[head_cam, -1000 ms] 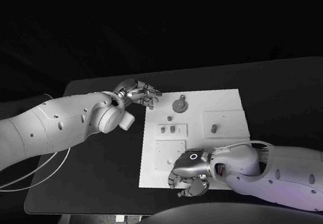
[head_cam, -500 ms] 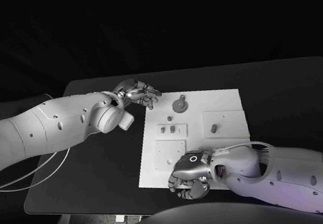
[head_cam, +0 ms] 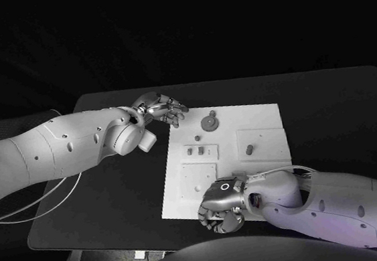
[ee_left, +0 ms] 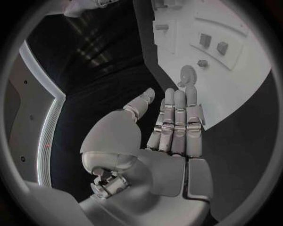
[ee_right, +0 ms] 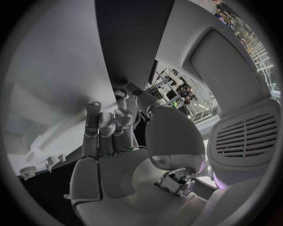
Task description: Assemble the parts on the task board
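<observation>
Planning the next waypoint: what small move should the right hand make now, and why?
Probably lift the right hand and carry it over the board toward the parts. It sits at the board's near edge holding nothing, and the left hand waits empty at the far corner.

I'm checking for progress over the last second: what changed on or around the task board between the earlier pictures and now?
The right hand shifted slightly along the near edge of the task board, its arm pushing a little further in. It took hold of nothing that shows. The left hand stayed at the board's far left corner with straight fingers, holding nothing, and the round part and the small parts kept their places.
</observation>
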